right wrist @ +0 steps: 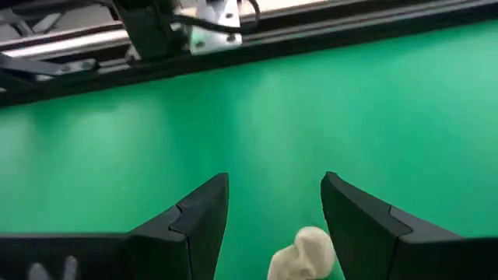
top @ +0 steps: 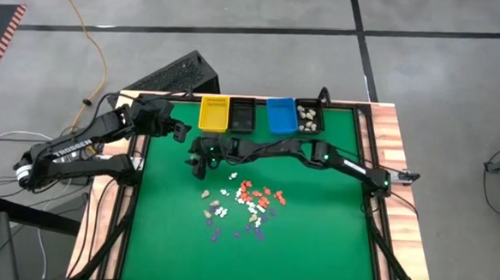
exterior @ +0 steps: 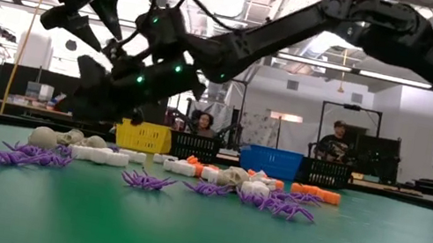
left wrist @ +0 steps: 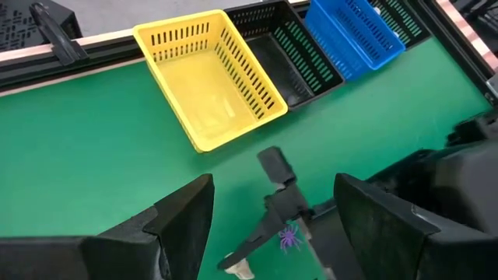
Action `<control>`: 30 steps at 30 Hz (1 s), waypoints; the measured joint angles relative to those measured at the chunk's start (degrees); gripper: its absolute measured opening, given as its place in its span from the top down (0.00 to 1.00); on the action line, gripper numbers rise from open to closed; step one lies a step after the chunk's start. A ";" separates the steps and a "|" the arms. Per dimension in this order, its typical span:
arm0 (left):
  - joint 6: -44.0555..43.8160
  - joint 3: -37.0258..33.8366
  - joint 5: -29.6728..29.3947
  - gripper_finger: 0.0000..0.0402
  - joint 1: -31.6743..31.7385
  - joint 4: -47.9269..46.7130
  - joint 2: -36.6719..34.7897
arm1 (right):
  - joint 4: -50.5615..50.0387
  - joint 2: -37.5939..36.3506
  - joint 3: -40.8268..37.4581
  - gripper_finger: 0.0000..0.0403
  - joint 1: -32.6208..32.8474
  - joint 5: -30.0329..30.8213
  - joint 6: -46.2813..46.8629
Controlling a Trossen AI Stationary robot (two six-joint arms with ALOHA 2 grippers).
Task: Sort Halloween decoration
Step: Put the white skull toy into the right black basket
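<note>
Right wrist view alone shows a cream skull (right wrist: 305, 253) between the released right gripper (right wrist: 274, 214); left gripper (left wrist: 272, 214) released.

Bins, tabletop and the room around my workspace

Along the far edge of my green felt tabletop (top: 313, 246) stands a row of four slotted plastic bins: a yellow rectangular bin (top: 214, 113), a black bin (top: 242, 116) just beside it, a blue bin (top: 280, 116), and a second black bin (top: 309, 117) at the end. Wood-grain strips (top: 385, 156) border the tabletop. On the grey floor beyond lie an orange cable (top: 91, 37) and a black perforated crate (top: 178, 73). Across the room I see two people (exterior: 201, 123) seated behind the bins.
</note>
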 joint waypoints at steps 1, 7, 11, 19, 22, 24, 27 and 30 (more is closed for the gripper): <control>0.26 0.00 0.02 0.36 0.00 -0.02 0.00 | -0.97 0.58 0.54 0.43 0.02 0.24 0.02; 1.09 0.00 0.04 0.36 0.00 -0.04 0.00 | -7.08 1.51 0.98 0.43 0.02 1.25 0.01; 1.33 0.00 0.04 0.36 0.00 0.04 0.02 | -8.29 1.49 0.98 0.44 0.02 1.27 -0.22; 1.33 0.00 -0.02 0.36 0.00 0.02 0.02 | -11.59 1.38 0.98 0.66 0.30 2.15 -0.30; 0.99 0.00 -0.07 0.36 0.00 0.04 0.02 | -12.89 1.26 0.98 0.73 0.52 2.08 -0.89; 0.99 0.00 -0.11 0.36 0.00 0.07 0.02 | -12.92 1.09 0.98 0.73 0.66 1.78 -1.22; 0.93 0.00 -0.11 0.36 0.00 0.07 0.02 | -13.41 0.17 0.87 0.74 0.76 1.26 -1.36; 0.89 0.00 -0.15 0.36 0.00 0.08 0.02 | -14.62 -1.64 0.67 0.86 0.74 0.97 -1.53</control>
